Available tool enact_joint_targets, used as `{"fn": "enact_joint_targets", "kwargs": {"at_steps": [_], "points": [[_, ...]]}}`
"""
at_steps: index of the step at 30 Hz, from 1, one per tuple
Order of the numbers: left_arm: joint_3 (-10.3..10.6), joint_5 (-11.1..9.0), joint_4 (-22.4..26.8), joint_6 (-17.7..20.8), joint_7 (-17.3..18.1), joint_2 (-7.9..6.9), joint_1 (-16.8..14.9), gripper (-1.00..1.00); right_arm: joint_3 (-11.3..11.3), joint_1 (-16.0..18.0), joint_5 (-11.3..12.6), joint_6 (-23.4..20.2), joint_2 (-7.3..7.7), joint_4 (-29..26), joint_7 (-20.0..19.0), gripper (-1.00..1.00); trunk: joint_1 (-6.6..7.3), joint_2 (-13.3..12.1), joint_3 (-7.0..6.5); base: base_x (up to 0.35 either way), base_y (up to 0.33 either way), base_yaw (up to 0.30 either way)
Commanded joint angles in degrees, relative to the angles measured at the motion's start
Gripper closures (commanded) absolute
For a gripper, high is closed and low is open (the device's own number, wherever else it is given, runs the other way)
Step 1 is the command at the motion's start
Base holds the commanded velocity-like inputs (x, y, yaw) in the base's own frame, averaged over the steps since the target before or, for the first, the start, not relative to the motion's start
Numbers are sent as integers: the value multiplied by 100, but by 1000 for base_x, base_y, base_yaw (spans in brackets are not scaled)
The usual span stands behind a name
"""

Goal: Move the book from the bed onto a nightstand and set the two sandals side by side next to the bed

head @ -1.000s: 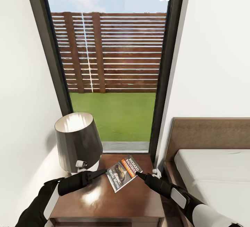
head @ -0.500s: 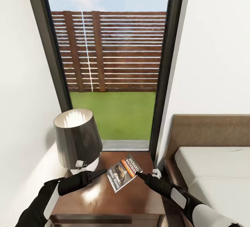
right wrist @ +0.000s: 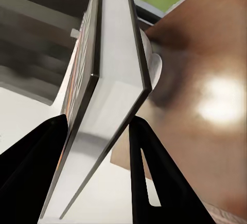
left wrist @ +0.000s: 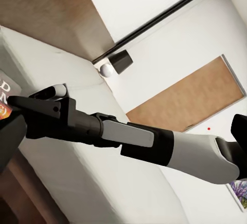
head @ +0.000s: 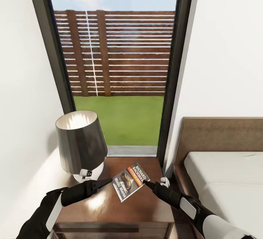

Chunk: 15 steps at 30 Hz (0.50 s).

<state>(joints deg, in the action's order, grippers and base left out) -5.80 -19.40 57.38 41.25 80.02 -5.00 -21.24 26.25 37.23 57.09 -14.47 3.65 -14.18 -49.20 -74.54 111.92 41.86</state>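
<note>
Book (head: 130, 182) is over the nightstand (head: 146, 209), above the middle of its glossy top, cover up and tilted. The right wrist view looks along its page edge (right wrist: 110, 95), with one dark finger on each side of it, so the right gripper (head: 145, 183) is clamped on the book's edge at about 3 o'clock. Whether the book already rests on the wood or hangs a little above it, I cannot tell.

The left gripper (head: 106, 182) points at the book's opposite edge, at about 9 o'clock; its fingertips sit just beside or against the cover, and I cannot tell if its jaws are parted or closed.

The lamp (head: 81, 145) stands at 10 o'clock from the book, near the left forearm. The bed (head: 219, 173) lies at 3 o'clock, beyond the right arm.

Risks, as I judge them: letting go while the book is tilted could make it slide or flop towards the front edge. A nudge from the left gripper could twist it in the right one's grip. Drawing the left arm back carelessly might knock the lamp over.
</note>
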Motion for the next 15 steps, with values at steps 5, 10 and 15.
{"fn": "enact_joint_targets", "kwargs": {"at_steps": [5,10,15], "points": [[0,-11,-7,59,13,-1,-3,-100,20,4,61,-291,4,-18,-666,100,-110,205,96,0,0,0],[0,-11,-7,59,13,-1,-3,-100,20,4,57,-475,4,-3,-853,100,-219,405,186,0,0,0],[0,-11,-7,59,13,-1,-3,-100,20,4,56,-501,4,2,-870,100,-329,606,275,0,0,0]]}}
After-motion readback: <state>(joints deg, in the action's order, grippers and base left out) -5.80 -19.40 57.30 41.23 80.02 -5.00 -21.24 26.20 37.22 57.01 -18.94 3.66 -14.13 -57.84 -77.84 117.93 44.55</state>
